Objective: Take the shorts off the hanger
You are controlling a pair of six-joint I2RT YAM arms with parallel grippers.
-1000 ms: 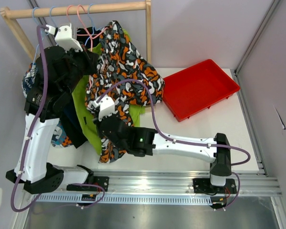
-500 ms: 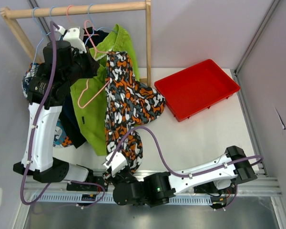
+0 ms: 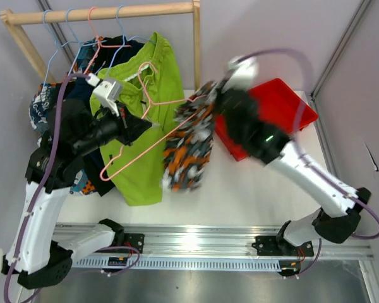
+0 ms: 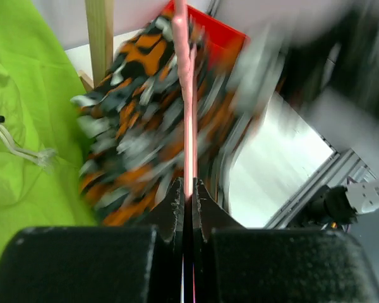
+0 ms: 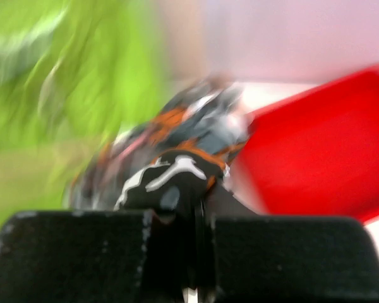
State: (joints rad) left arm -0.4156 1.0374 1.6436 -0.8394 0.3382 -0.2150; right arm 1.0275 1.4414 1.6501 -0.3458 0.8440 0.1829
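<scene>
My left gripper (image 3: 143, 126) is shut on the wire of a pink hanger (image 3: 153, 144), held off the rail; in the left wrist view the gripper (image 4: 188, 184) pinches the hanger (image 4: 188, 120). My right gripper (image 3: 213, 96) is shut on the orange-black-white camouflage shorts (image 3: 189, 148), which hang blurred beside the hanger's far end. In the right wrist view the gripper (image 5: 191, 203) clamps the camouflage shorts (image 5: 177, 167). Lime green shorts (image 3: 148, 82) hang on the rail. Dark shorts (image 3: 96, 175) and blue-orange patterned shorts (image 3: 40, 106) hang at the left.
A wooden rail (image 3: 101, 12) with a post (image 3: 196, 50) carries several hangers at the back left. A red tray (image 3: 284, 104) lies on the table's right side, under my right arm. The arms' base rail (image 3: 196, 243) runs along the near edge.
My right arm has swung from the near edge up and right to the tray, carrying the camouflage shorts. My left gripper has come down from the rail with the pink hanger.
</scene>
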